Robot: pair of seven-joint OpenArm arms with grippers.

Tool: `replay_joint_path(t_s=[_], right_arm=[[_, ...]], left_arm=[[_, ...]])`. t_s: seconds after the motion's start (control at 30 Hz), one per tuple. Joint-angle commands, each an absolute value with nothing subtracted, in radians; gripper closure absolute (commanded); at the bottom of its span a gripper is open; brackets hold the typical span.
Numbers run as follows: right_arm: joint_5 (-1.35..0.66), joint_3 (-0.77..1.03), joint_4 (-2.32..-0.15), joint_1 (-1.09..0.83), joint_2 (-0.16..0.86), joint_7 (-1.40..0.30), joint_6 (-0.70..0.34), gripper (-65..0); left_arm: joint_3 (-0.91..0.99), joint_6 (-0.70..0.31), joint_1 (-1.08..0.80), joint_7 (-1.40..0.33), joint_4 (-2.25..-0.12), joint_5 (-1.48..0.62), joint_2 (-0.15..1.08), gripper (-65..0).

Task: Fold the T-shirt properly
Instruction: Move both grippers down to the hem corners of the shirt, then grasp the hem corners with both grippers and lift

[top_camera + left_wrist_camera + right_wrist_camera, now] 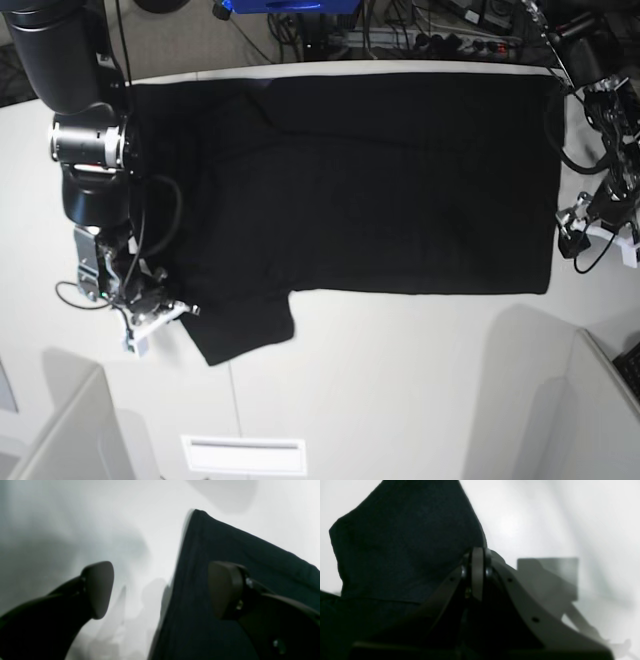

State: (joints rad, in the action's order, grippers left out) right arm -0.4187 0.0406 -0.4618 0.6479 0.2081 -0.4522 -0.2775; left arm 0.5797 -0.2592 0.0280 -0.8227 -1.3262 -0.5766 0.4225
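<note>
Your left end effector (161,590) stands spread at the edge of the large black cloth T-shirt (400,190), one finger over the white counter (400,390), the other over the cloth; they touch neither. Your right end effector (481,550) is pressed together, pinching the shirt's edge where the fabric gathers at the tips. The shirt lies across the counter between your arms, its near left part extending toward you in the base view.

The right arm hides some of its left side there, and dark cloth blurs into your dark fingers in both wrist views. Only the base view shows the shirt's broad spread; the right wrist view reveals a fold line beside the fingers.
</note>
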Motion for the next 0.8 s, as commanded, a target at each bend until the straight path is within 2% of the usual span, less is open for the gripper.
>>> replay_joint_path(t_s=[0.0,0.13,0.33,0.77], right_arm=[[-0.406,0.039,-0.466,0.668,0.214,-0.472,-0.272,0.0],[-0.406,0.039,-0.466,0.668,0.211,-0.472,-0.272,0.0],[-0.406,0.039,-0.466,0.670,0.211,-0.472,-0.272,0.0],[-0.406,0.041,-0.466,0.668,0.216,-0.472,-0.272,0.0]], left_arm=[[0.562,-0.259,0.073,-0.796,-1.314,-0.587,0.458,-56.4],[0.472,-0.259,0.219,-0.794,-1.144,-0.561,0.489,-56.4],[0.384,-0.262,0.409,-0.786,-0.954,-0.348,0.481,-56.4],[0.231,-0.260,0.575,-0.593,-0.630,-0.278,0.424,-56.4]])
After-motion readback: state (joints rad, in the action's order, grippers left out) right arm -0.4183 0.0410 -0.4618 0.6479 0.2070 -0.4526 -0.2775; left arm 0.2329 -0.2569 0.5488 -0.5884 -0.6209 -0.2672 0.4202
